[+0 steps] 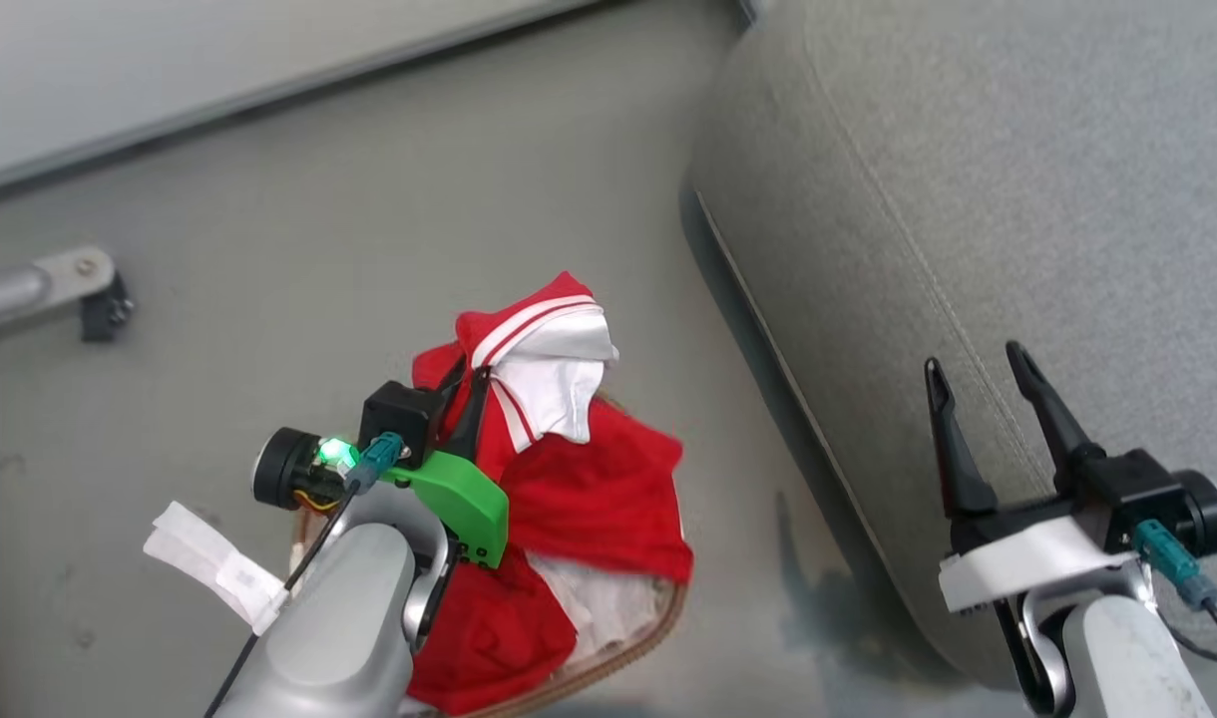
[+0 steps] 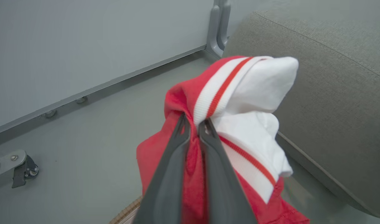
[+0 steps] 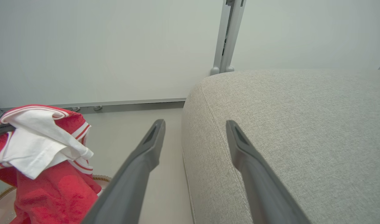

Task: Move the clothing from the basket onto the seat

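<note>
From the head: finds the left gripper (image 1: 477, 384) clamped on a bunched red and white garment (image 1: 589, 489), top held up while the lower folds hang down into the basket (image 1: 633, 643) on the floor (image 1: 319, 249). Finds the right gripper (image 1: 973, 359) with fingers apart and nothing between them, poised over the edge of the seat (image 1: 968, 150), just beside the basket to the right. From the left wrist: confirms the pinch, both fingers together on the cloth beside the striped band, with the seat's rounded corner ahead and a sliver of woven rim below. From the right wrist: looks along spread, idle fingers over the stitched seam, with the garment off to the left above the basket. Reads as the carrying step: grasp made, transfer not yet done. Calls next for raising the cloth until the trailing folds clear the rim, then letting go.
</note>
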Tool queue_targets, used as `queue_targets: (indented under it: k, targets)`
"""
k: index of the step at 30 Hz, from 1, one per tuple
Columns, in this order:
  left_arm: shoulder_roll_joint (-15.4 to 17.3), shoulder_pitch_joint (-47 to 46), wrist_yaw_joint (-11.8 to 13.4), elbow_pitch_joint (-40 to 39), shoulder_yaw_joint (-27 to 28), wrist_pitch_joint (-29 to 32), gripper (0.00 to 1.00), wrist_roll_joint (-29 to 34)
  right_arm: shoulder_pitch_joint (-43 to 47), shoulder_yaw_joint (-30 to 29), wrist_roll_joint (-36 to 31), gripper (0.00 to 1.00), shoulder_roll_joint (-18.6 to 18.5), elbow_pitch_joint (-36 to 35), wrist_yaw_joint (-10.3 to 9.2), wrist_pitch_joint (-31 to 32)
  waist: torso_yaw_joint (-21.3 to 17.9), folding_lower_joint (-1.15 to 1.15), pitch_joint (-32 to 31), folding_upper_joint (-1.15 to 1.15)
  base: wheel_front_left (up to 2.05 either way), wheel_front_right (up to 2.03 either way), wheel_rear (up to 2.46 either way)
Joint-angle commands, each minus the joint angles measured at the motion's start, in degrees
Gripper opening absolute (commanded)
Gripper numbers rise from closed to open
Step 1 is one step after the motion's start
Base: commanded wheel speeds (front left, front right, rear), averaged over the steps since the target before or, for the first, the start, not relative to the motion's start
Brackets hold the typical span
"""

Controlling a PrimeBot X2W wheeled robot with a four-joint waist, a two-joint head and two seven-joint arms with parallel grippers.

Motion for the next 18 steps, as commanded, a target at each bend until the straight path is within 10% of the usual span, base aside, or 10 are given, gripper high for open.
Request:
queue_targets:
  k: [1,18]
  targets:
    - [0.6,-0.4,-0.6,-0.8,-0.2,-0.1,0.0,0.9,2.0,-0.2,-0.7,1.0,-0.3,0.4,-0.04,-0.1,5.7,0.0,-11.0,0.0,0.0,0.0,0.0]
    - [6.2,-17.5,-3.4,-2.4,-2.0,3.4,0.0,2.0,4.1,3.4,-3.2,1.0,-0.3,0.6,-0.04,-0.1,7.7,0.0,-20.7,0.0,0.0,0.0,0.0]
